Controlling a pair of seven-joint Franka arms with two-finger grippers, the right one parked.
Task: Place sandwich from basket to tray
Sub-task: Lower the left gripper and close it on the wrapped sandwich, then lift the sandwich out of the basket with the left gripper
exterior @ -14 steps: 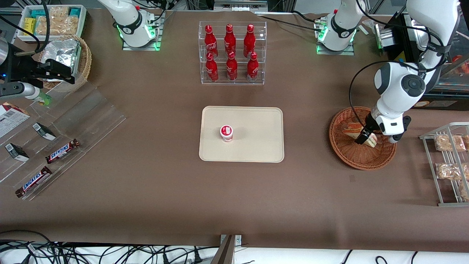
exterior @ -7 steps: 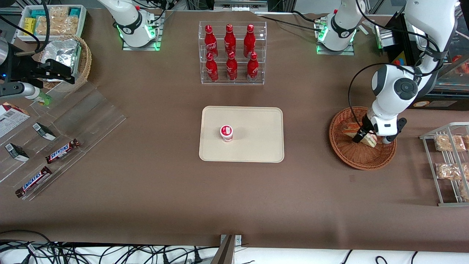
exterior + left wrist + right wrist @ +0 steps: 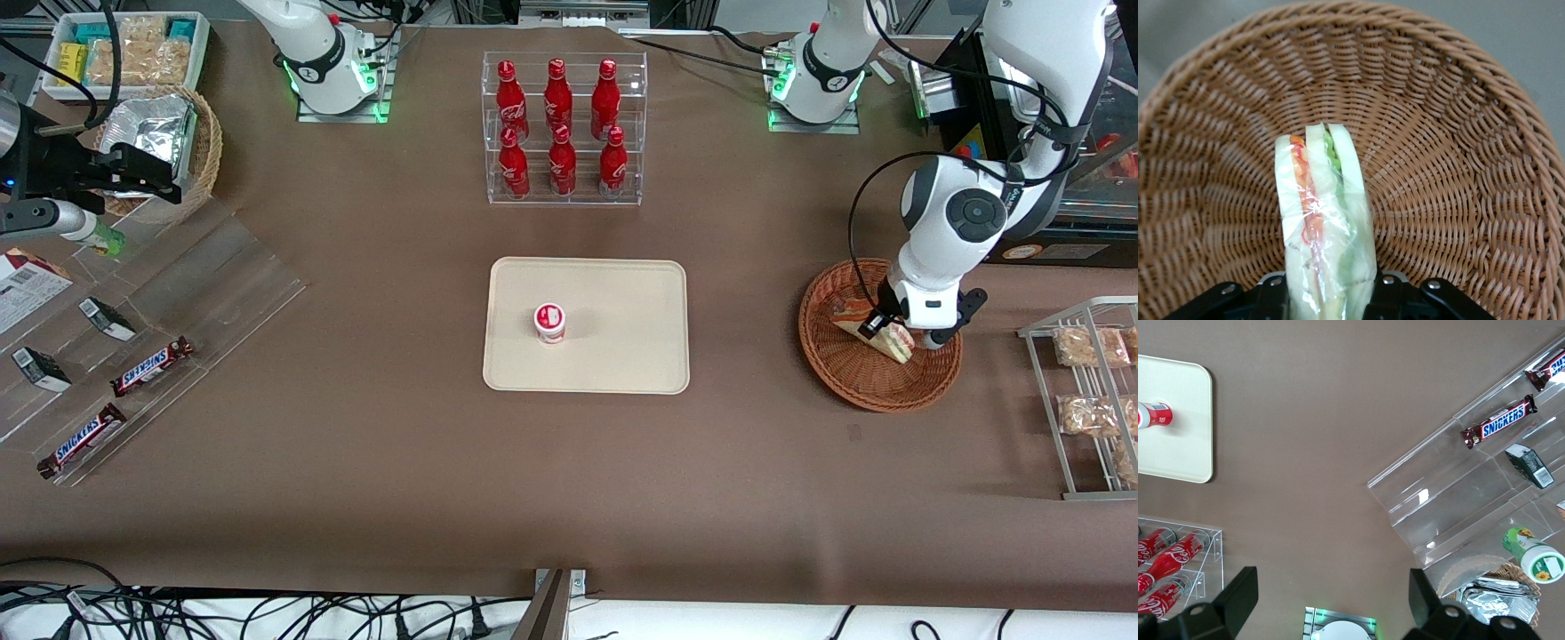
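Note:
The sandwich [image 3: 1325, 220], a wrapped white-bread wedge with red and green layers, stands on edge inside the reddish-brown wicker basket [image 3: 1458, 133]. My left gripper [image 3: 1327, 300] is shut on the sandwich, one black finger [image 3: 1271, 300] pressed against each bread face. From the front, the gripper [image 3: 886, 327] hangs low over the basket [image 3: 867, 384] with the sandwich [image 3: 896, 341] tilted just under it. Nothing else lies beside it in the basket. The cream tray [image 3: 622, 293] lies at mid-table, well apart from the basket toward the parked arm's end.
A small red-and-white cup [image 3: 549, 322] stands on the tray. A clear rack of red bottles [image 3: 563, 129] is farther from the front camera than the tray. A wire rack with snack packets [image 3: 1092, 391] sits beside the basket at the working arm's end.
The wrist has turned and drifted slightly away from the front camera, and the sandwich has shifted and tilted a little with it inside the basket.

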